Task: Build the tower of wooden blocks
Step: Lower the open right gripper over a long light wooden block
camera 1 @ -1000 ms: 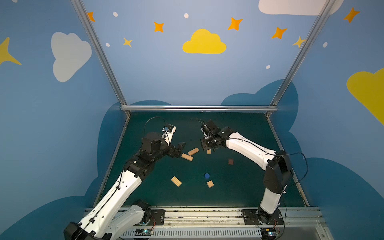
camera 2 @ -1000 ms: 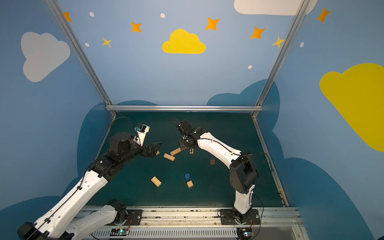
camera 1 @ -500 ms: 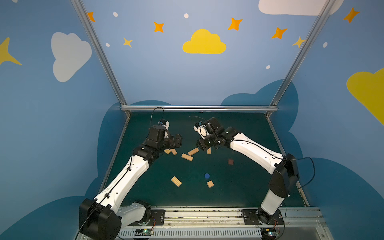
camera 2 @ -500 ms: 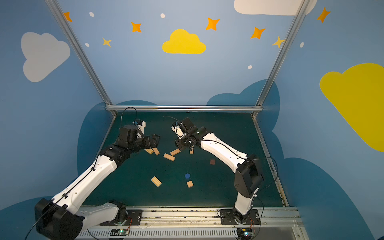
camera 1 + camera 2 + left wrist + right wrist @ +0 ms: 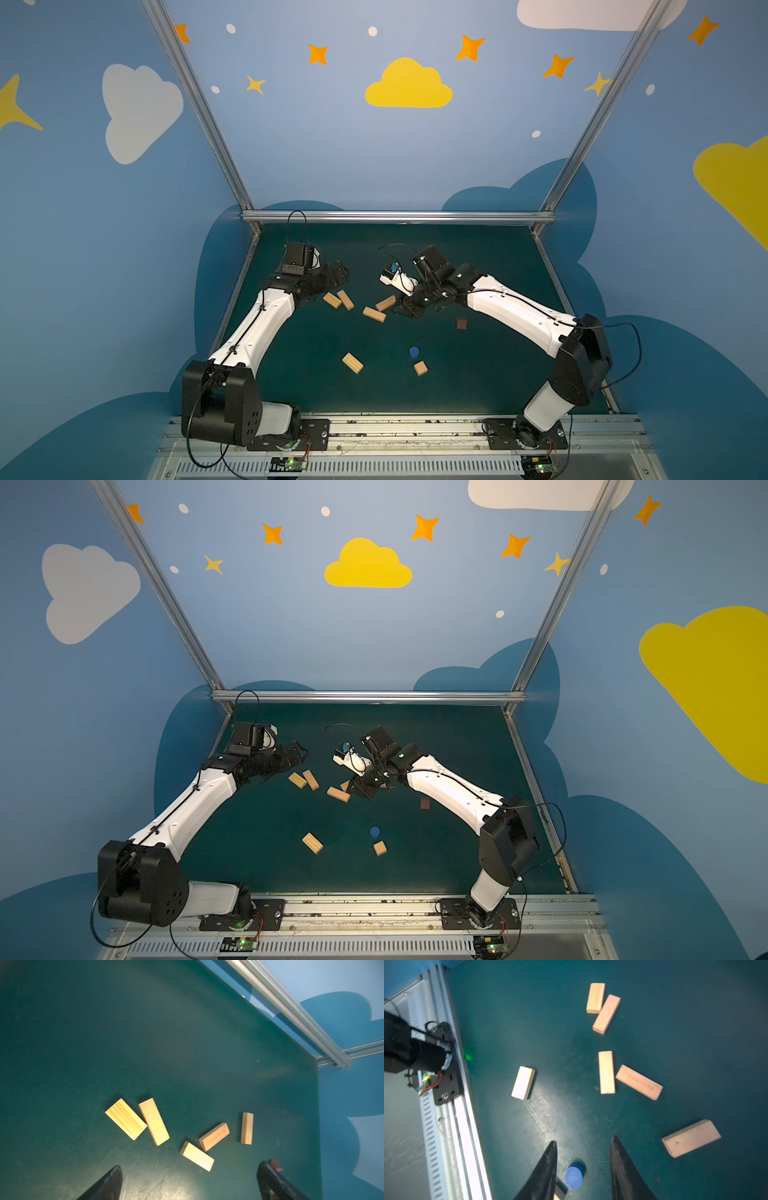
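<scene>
Ahead of the left gripper (image 5: 341, 275), whose fingers (image 5: 111, 1183) are spread wide with nothing between them, the wood blocks lie scattered flat on the green mat (image 5: 478, 257), none resting on another. In both top views a grooved bar (image 5: 125, 1119) and a plain bar (image 5: 153, 1121) lie just beside its fingertips. They touch corner to side, and their long axes sit at a small angle to each other, both running roughly toward the gap between the fingers. In line with that gap lies a pale bar (image 5: 197, 1156), its long axis slanted across it. A printed bar (image 5: 214, 1136) lies just past it and slants the other way.

The right gripper (image 5: 409, 311) hangs above the mat, short of the printed bar and to one side of it, its fingers (image 5: 623, 1167) partly apart and pinching nothing. A thick bar (image 5: 691, 1138) lies off the outer side of one right finger, its long axis pointing roughly at that finger. The blue round piece (image 5: 574, 1175) shows through the gap between the right fingers, down on the mat. In both top views it lies apart from them, with the tan cube (image 5: 420, 368) just beside it. The dark reddish-brown cube (image 5: 461, 323) sits behind the right fingers, near the forearm. A lone bar (image 5: 352, 363) lies well apart from both pairs of fingers, its long axis diagonal on the mat.
</scene>
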Available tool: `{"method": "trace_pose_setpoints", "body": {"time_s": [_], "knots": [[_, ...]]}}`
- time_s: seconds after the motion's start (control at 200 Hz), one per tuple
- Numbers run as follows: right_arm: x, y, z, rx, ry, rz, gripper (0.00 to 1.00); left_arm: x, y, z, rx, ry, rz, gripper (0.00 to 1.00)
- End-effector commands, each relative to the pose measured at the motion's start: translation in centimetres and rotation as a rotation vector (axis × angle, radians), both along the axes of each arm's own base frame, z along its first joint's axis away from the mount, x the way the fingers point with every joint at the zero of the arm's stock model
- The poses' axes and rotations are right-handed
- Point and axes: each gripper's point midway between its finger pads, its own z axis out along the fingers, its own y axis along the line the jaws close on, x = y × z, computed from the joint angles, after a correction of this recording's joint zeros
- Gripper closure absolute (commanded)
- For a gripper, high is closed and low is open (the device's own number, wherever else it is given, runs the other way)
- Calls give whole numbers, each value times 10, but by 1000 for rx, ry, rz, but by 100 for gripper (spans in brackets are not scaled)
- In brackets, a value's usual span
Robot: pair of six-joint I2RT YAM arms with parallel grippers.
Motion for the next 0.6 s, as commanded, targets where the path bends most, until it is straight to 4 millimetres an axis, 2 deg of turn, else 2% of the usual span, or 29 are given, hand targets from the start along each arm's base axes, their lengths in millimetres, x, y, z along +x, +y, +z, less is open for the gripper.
{"method": "trace_pose_setpoints", "body": {"time_s": [0.0, 0.235, 0.401, 0.596], "knots": [[-16, -2, 2, -10, -46, 97, 64, -4, 3, 6, -41, 25, 3, 0], [-21, 0, -15, -50, -49, 125, 66, -11, 5, 17, -22, -11, -33, 0], [-10, 9, -27, -102, -64, 107, 66, -14, 6, 25, 0, -46, -52, 0], [2, 25, -39, -136, -48, 97, 68, -14, 9, 24, 9, -48, -39, 0]]}}
